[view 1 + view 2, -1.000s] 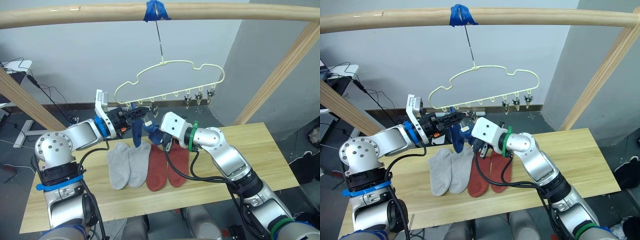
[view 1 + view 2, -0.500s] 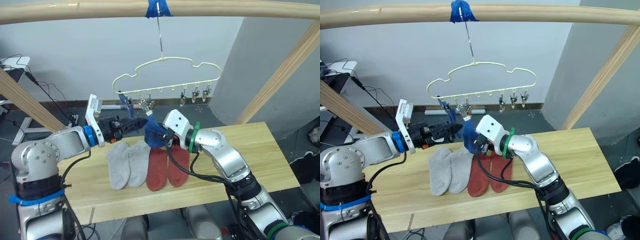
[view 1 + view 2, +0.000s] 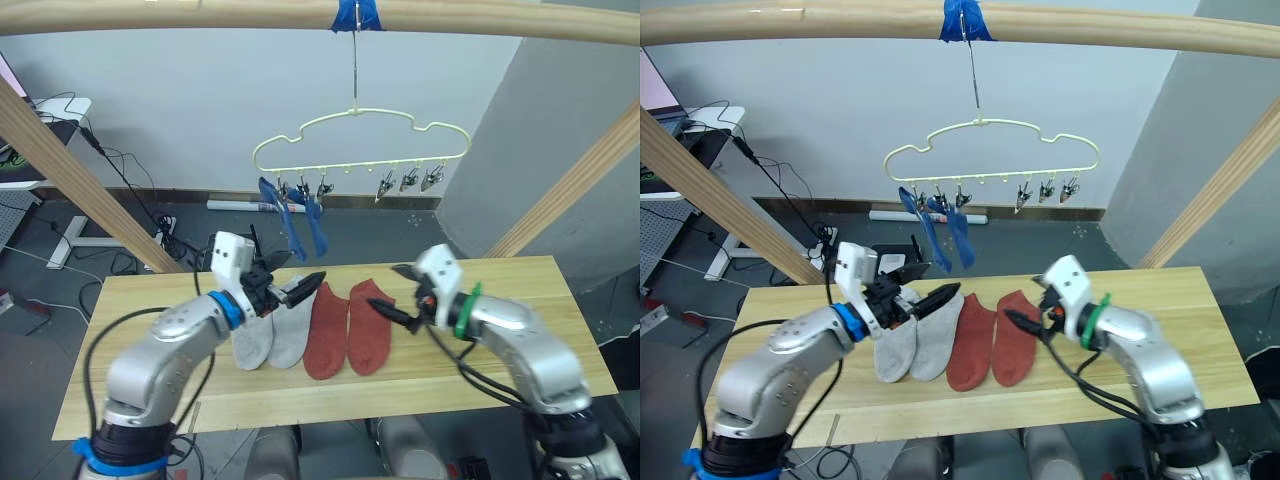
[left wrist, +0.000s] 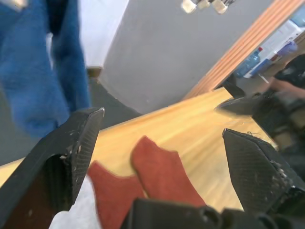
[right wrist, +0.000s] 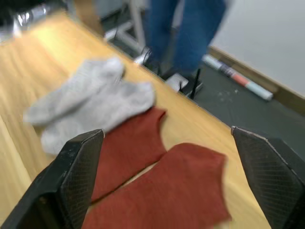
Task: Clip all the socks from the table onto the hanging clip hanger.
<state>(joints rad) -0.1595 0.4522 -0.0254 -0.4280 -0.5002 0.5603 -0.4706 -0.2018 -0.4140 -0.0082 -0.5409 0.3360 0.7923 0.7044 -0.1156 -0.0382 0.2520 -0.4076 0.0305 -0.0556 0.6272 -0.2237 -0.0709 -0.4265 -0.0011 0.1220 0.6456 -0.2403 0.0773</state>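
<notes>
Light wooden table (image 3: 520,300) runs left to right under a round wooden pole (image 3: 200,14). From blue tape (image 3: 357,14) on the pole hangs the clip hanger (image 3: 360,140), pale yellow wire, a row of small clips along its lower bar. Two blue socks (image 3: 300,222) hang side by side from clips at the hanger's left end; the clips to their right are bare. On the table, four socks lie in a row, toes toward the near edge: two grey socks (image 3: 272,335) on the left, two rust red socks (image 3: 350,340) on the right, each touching its neighbour. Left gripper (image 3: 297,286) hovers over the grey pair, fingers spread, holding nothing. Right gripper (image 3: 392,295) sits just right of the red pair, fingers spread wide, empty. Cables (image 3: 120,185) lie on the far floor by the wall.
</notes>
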